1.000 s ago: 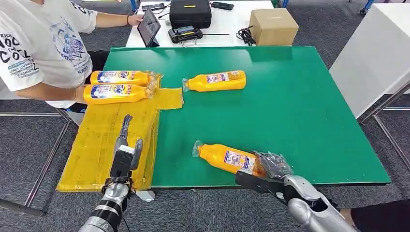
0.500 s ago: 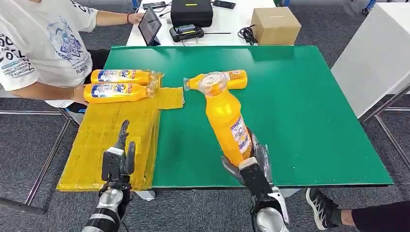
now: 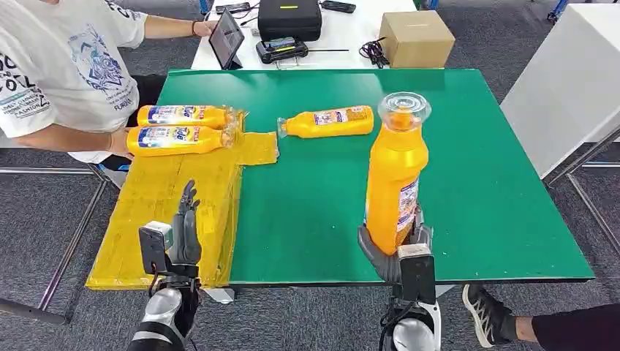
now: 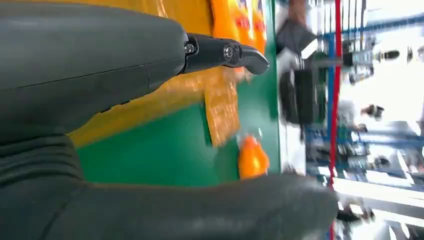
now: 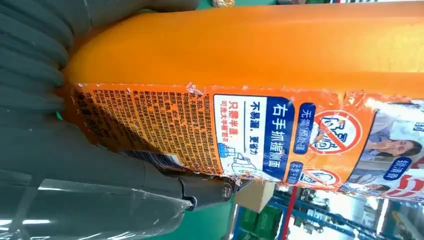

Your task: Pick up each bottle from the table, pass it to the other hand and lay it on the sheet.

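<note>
My right hand [image 3: 398,252] grips an orange bottle [image 3: 395,183] by its base and holds it upright above the green table's [image 3: 475,183] front edge, clear cap on top. Its printed label [image 5: 240,130] fills the right wrist view, with my fingers [image 5: 100,175] wrapped under it. My left hand [image 3: 183,234] hovers open over the yellow sheet [image 3: 168,212], fingers pointing up. Two orange bottles [image 3: 179,128] lie side by side at the sheet's far end. Another orange bottle [image 3: 327,122] lies on the table beyond the sheet's corner, also seen as a blurred orange bottle [image 4: 252,159] in the left wrist view.
A person in a white shirt [image 3: 58,66] sits at the table's far left, one hand by the sheet's bottles. Behind the green table stands a white table with a tablet [image 3: 225,40], a black case [image 3: 289,18] and a cardboard box [image 3: 414,38]. A white cabinet [image 3: 570,88] stands right.
My right hand lifted the bottle off the table and swung it upright, moving right. My left hand turned and drew slightly nearer over the sheet.
</note>
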Motion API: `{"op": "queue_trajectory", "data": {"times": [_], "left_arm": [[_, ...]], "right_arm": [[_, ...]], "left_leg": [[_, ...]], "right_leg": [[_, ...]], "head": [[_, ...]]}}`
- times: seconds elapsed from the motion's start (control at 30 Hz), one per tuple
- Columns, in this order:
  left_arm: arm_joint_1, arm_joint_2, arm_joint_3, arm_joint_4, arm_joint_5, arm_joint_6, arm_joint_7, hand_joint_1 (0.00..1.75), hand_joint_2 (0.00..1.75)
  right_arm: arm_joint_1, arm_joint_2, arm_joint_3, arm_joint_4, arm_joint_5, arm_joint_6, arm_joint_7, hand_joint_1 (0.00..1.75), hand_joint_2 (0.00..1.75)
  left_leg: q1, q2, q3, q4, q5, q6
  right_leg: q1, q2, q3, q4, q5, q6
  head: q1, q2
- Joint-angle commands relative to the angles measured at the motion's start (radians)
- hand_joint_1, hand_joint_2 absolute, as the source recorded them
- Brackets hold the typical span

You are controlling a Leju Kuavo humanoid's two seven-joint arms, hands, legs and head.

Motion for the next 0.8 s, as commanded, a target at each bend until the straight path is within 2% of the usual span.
{"op": "queue_trajectory", "data": {"times": [0.03, 0.17, 0.3, 0.57, 0.67, 0.7, 0.8], "left_arm": [[0.048, 0.031, -0.182, -0.129, 0.029, -0.115, 0.046, 0.0, 1.75], [0.048, 0.037, -0.228, -0.129, 0.034, -0.148, 0.06, 0.0, 1.75], [0.038, 0.029, -0.269, -0.11, 0.041, -0.176, 0.069, 0.0, 1.75], [0.036, 0.032, -0.292, -0.105, 0.042, -0.195, 0.079, 0.0, 1.75], [0.032, 0.027, -0.291, -0.092, 0.066, -0.217, 0.112, 0.0, 1.75], [0.032, 0.016, -0.273, -0.073, 0.155, -0.267, 0.18, 0.0, 1.75], [0.028, 0.02, -0.277, -0.057, 0.16, -0.267, 0.177, 0.0, 1.75]], "right_arm": [[-0.052, 0.04, -0.036, 0.261, -0.031, 0.062, -0.02, 1.75, 1.75], [-0.089, 0.06, 0.008, 0.359, -0.026, 0.085, -0.029, 1.75, 1.75], [-0.154, 0.083, 0.106, 0.508, 0.006, 0.099, -0.028, 1.75, 1.75], [-0.204, 0.075, 0.189, 0.603, 0.019, 0.097, -0.033, 1.75, 1.75], [-0.234, 0.081, 0.232, 0.641, 0.071, 0.068, -0.021, 1.75, 1.75], [-0.249, 0.084, 0.25, 0.67, 0.08, 0.068, -0.012, 1.75, 1.75], [-0.255, 0.09, 0.254, 0.688, 0.082, 0.059, -0.014, 1.75, 1.75]], "left_leg": [[0.001, 0.002, 0.004, -0.001, -0.001, -0.001], [0.001, 0.002, 0.003, -0.001, -0.001, -0.001], [0.002, 0.005, 0.005, -0.002, -0.002, -0.002], [0.001, 0.003, 0.004, -0.001, -0.001, -0.001], [0.001, 0.003, 0.002, -0.001, -0.001, -0.001], [0.002, 0.004, 0.004, -0.001, -0.001, -0.001], [0.001, 0.001, 0.003, -0.001, 0.0, -0.001]], "right_leg": [[0.001, 0.001, 0.004, -0.002, 0.0, -0.001], [0.001, 0.002, 0.003, -0.002, 0.0, -0.001], [0.002, 0.004, 0.005, -0.003, 0.0, -0.002], [0.001, 0.002, 0.004, -0.002, 0.0, -0.001], [0.001, 0.003, 0.002, -0.001, 0.0, -0.001], [0.002, 0.003, 0.004, -0.001, 0.0, -0.002], [0.0, 0.001, 0.003, -0.001, 0.0, -0.001]], "head": [[0.0, 0.0], [0.0, 0.0], [0.0, 0.0], [0.0, 0.0], [0.0, 0.0], [0.0, 0.0], [0.0, 0.0]]}}
